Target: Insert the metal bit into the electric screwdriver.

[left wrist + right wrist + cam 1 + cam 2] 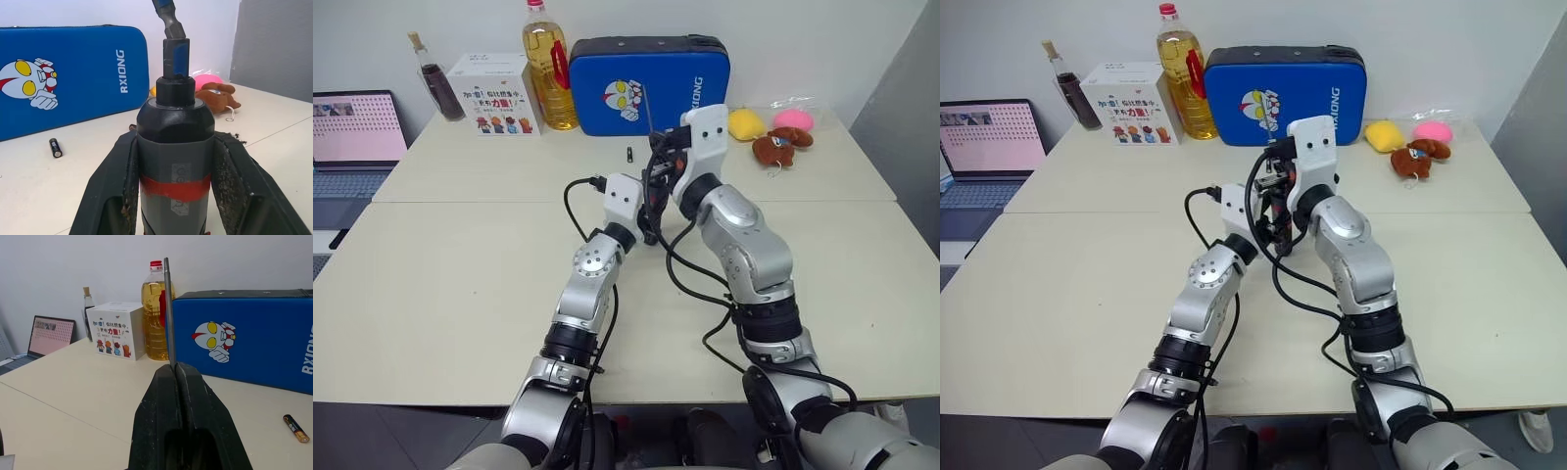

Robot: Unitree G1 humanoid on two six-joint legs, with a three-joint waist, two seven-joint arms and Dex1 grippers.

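Left pincer point(173, 196) clamps the electric screwdriver point(174, 147); right pincer point(178, 377) pinches the metal bit point(167, 308), whose tilt at the socket risks jamming or slipping

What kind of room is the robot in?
Probably an office or lab: pushed-together beige tables, an open laptop and a plain white wall, with plush toys laid out like test props.

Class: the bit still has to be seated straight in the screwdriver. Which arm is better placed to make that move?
Probably the right. Its end effector is shut on the metal bit. The left end effector clamps the electric screwdriver, its socket facing up, with the bit's lower end tilted at the socket.
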